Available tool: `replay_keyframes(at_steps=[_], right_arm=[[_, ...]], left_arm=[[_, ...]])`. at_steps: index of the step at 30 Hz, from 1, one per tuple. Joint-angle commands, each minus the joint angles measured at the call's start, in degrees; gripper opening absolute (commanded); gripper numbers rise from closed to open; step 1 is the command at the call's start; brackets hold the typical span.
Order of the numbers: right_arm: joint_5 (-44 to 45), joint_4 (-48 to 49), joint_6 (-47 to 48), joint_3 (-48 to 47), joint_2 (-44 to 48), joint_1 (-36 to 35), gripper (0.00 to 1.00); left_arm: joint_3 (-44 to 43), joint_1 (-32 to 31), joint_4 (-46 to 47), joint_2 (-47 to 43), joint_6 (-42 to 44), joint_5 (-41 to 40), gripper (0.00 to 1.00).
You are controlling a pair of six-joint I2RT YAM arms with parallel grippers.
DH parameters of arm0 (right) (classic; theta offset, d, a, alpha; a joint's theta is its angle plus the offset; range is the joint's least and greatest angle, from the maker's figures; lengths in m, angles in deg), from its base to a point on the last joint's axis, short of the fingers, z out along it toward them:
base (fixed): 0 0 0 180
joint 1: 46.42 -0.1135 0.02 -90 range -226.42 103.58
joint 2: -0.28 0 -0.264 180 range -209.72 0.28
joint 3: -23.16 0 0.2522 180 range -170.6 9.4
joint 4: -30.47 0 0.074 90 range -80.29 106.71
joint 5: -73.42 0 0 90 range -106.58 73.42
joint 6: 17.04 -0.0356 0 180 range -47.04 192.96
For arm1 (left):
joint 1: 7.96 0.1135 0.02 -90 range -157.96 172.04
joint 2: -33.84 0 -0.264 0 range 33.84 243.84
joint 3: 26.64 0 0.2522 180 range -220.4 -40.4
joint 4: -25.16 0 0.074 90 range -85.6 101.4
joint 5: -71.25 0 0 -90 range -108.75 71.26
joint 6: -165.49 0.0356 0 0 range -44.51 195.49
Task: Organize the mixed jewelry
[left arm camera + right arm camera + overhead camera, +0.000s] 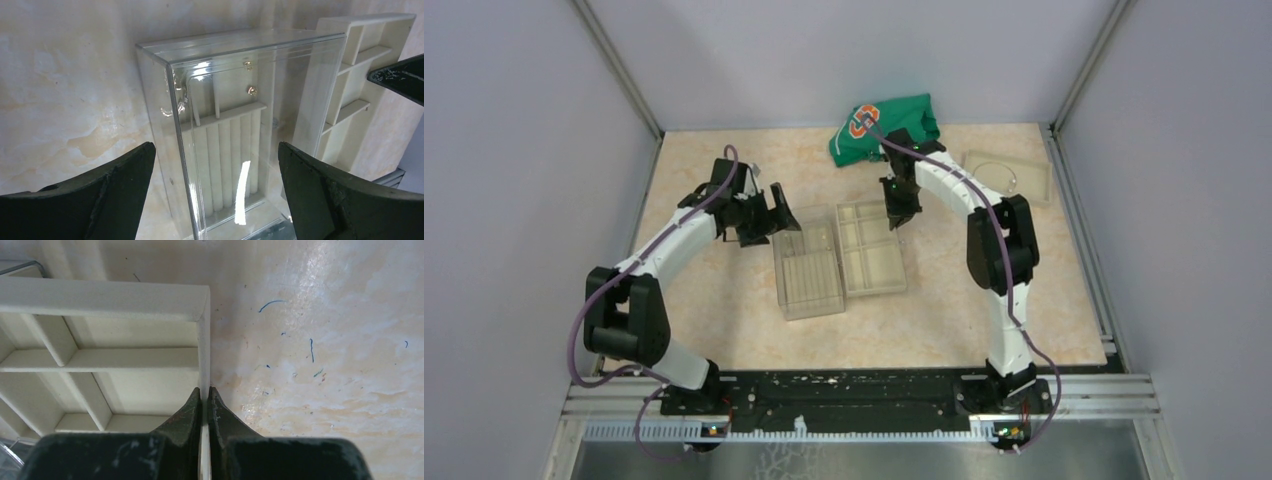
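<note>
A thin silvery wire hoop [995, 173] lies in a shallow beige tray [1034, 187] at the far right. Tiny gold-coloured pieces [252, 90] sit inside the clear plastic box [808, 268], above its ribbed beige insert [230, 150]. My left gripper [776, 216] is open and empty at the box's far left end; in the left wrist view it [216, 167] straddles the box's corner without touching. My right gripper [898, 208] is shut on the side wall of the beige compartmented tray [870, 250]; the right wrist view shows it [204, 392] pinching that thin wall [204, 340].
A green cloth with an orange logo [886, 128] lies at the back by the right arm. The compartmented tray [350, 75] stands right beside the clear box. Grey walls close in the table on three sides.
</note>
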Motion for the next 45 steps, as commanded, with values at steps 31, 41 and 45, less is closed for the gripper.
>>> replay_keyframes(at_steps=[31,41,45], right_arm=[[5.1,-5.4,-5.3,-4.4,-2.8,-5.3,0.00],[5.1,-6.2,-7.2,-4.8,-3.4,-5.3,0.00],[5.8,-6.9,-7.7,-5.0,-3.8,-5.3,0.00]], left_arm=[[1.3,0.4,6.7,1.1,-1.8,9.6,0.98],[2.2,0.4,7.3,1.1,-1.8,10.9,0.98],[2.4,0.4,7.5,0.9,-2.0,11.0,0.99]])
